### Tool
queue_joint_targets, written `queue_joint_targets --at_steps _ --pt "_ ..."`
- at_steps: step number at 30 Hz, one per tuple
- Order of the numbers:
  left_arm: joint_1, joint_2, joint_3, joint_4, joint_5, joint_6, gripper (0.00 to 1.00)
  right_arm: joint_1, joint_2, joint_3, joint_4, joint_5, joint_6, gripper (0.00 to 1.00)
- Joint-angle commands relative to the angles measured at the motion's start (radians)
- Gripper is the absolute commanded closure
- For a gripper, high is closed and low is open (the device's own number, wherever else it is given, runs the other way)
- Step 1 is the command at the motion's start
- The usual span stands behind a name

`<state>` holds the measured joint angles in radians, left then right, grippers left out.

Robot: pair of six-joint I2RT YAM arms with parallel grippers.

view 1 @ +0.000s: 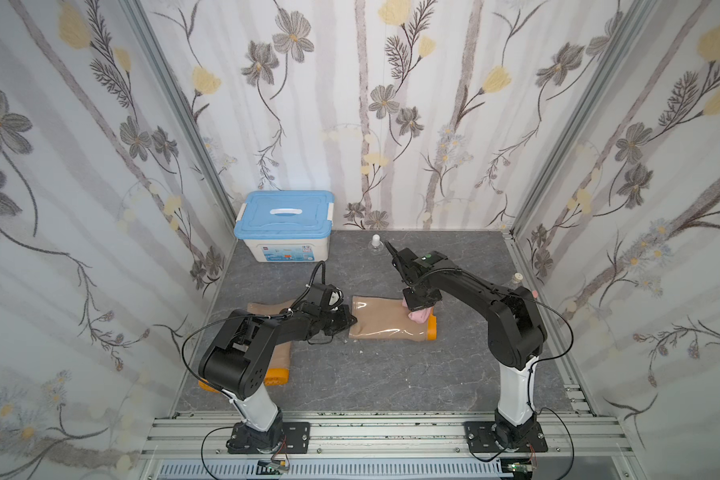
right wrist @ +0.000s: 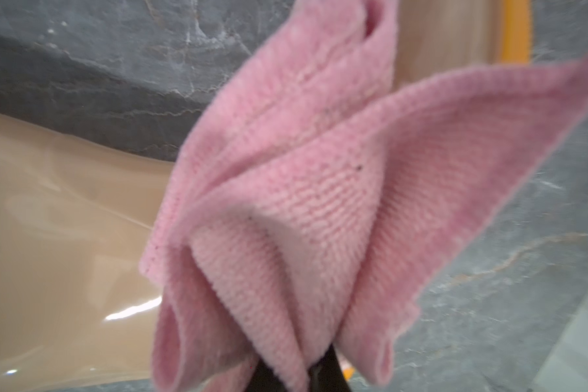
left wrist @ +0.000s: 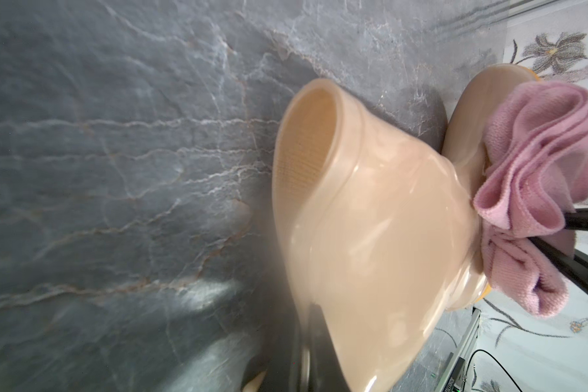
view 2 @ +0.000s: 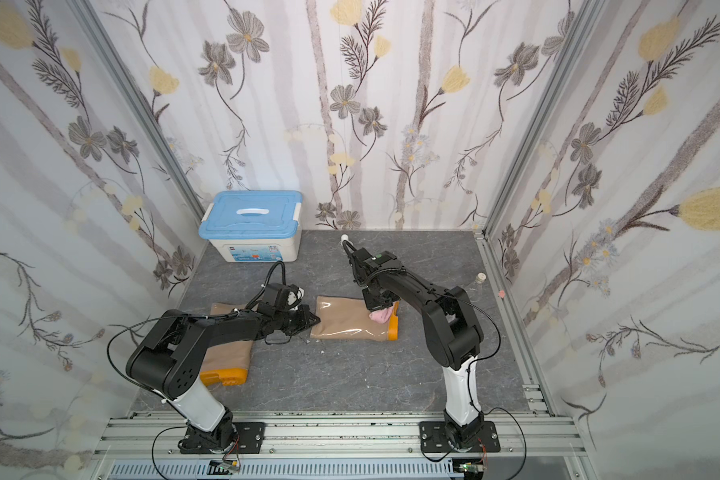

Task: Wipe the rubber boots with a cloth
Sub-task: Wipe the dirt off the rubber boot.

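1. Setting: a grey marble-look tabletop [view 1: 371, 374] is closed in by flowered wallpaper. A blue-lidded box [view 1: 285, 224] is set at the far left.
2. The middle boot [view 1: 383, 322] is laid on its side at the table's centre, open end to the left and orange sole to the right. The left boot [view 1: 281, 357] is laid at the near left, with its orange sole toward the near edge.
3. The cloth [right wrist: 302, 203] is bunched and pinched in the right gripper [right wrist: 296, 375]. It is pressed onto the ankle of the middle boot, just beside the orange sole.
4. The left gripper [view 1: 348, 322] is pressed together at the open end of the middle boot. Whether the rubber rim is nipped between its jaws cannot be told.
5. Progress, as judged: wiping is in hand on the middle boot, at its sole end. No dirt or streaks are seen on the glossy shaft, so how much is already wiped cannot be read.
6. Left to do, as judged: the left boot, which is not touched by the cloth, and the faces lying against the table.
7. Hidden: much of the left boot is covered by the left arm. In both top views the right gripper's tips are masked by its own wrist.
8. Unclear: the foot of the middle boot is screened by the cloth. The right wrist view is somewhat blurred. A small white-capped item [view 1: 376, 243] at the far edge is too small to identify.
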<state>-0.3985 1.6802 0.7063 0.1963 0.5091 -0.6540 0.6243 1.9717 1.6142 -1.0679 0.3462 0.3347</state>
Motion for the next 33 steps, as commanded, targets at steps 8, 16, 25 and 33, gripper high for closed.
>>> queue_joint_targets --at_steps 8,16,25,33 --pt "-0.003 -0.007 -0.019 -0.033 -0.015 -0.015 1.0 0.099 -0.05 -0.031 0.262 -0.327 0.055 1.0" --pt "-0.005 -0.009 -0.028 -0.015 -0.018 -0.028 1.0 0.254 0.169 0.115 0.346 -0.529 0.088 1.0" --pt "-0.005 -0.019 -0.034 -0.011 -0.018 -0.03 1.0 0.112 -0.072 -0.212 0.238 -0.26 0.048 1.0" --pt "-0.005 -0.031 -0.034 -0.025 -0.025 -0.026 1.0 0.094 -0.161 -0.217 0.048 0.127 0.007 1.0"
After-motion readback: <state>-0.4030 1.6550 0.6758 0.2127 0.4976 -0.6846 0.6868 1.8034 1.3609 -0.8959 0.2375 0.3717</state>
